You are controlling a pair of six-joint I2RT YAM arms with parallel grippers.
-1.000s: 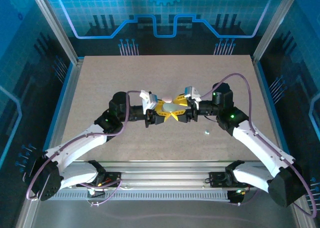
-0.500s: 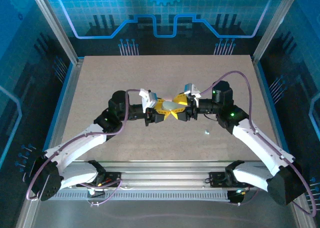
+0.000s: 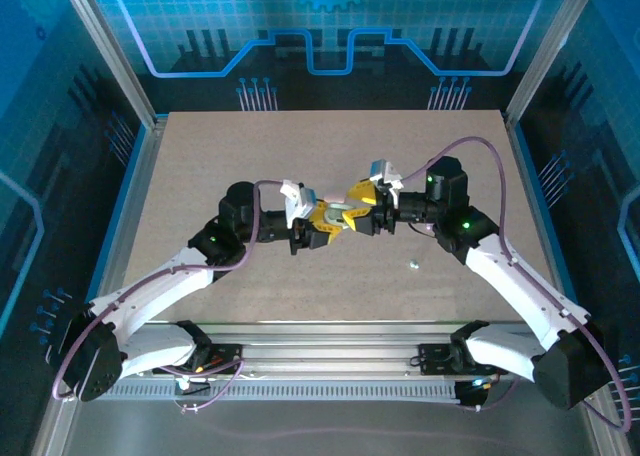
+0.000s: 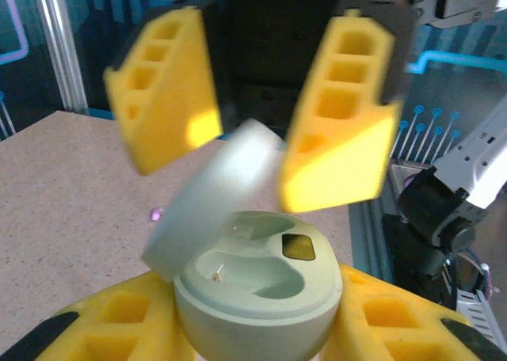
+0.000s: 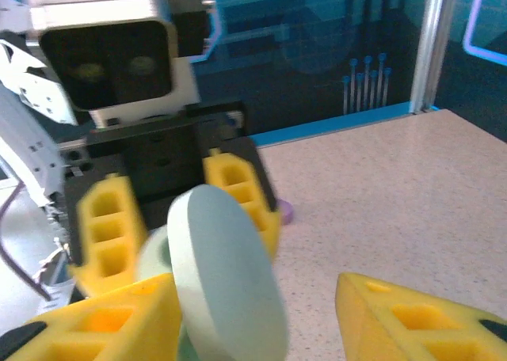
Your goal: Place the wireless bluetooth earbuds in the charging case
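Observation:
My left gripper (image 4: 257,321) is shut on the body of the pale green charging case (image 4: 261,286), which it holds high above the table. The round lid (image 4: 210,199) stands open and tilted, and both wells inside look empty. My right gripper (image 5: 261,321) faces it, open, with the lid (image 5: 226,274) leaning by its left finger (image 5: 103,321). In the top view the two grippers meet at mid-table, left (image 3: 325,222) and right (image 3: 362,200). One tiny pale earbud (image 3: 412,265) lies on the table, near-right of the grippers.
A small purplish piece (image 5: 285,211) lies on the table just beyond the case; it also shows in the left wrist view (image 4: 156,214). The speckled tabletop (image 3: 200,156) is walled by metal posts and blue panels.
The right gripper has stayed nearly in place, tilting. The case lid, flat between both grippers before, now stands raised. The left gripper has held still.

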